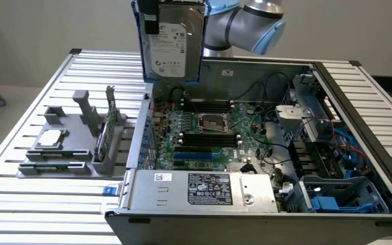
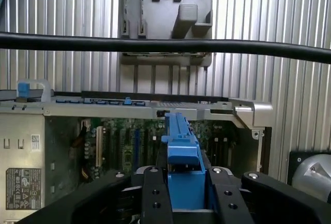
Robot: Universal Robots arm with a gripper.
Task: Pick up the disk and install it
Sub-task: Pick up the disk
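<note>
Above the open computer case (image 1: pixel 245 74), the disk (image 1: pixel 172 43) hangs upright over the motherboard (image 1: pixel 247 133), white label facing outward, blue rails along its edges. The gripper (image 2: pixel 184 178) is clamped on it, black fingers (image 2: pixel 154 193) on either side of a rail. At the exterior view's left, a grey fixture (image 1: pixel 59 166) on the slatted table (image 1: pixel 39 214) holds a silver chip (image 1: pixel 51 138).

Holding the disk (image 1: pixel 173 43) upright at upper centre of the exterior view, over the back left corner of the open computer case (image 1: pixel 250 227); sitting on the slatted table (image 1: pixel 19 209), with the parts fixture (image 1: pixel 73 171) just left of it.
</note>
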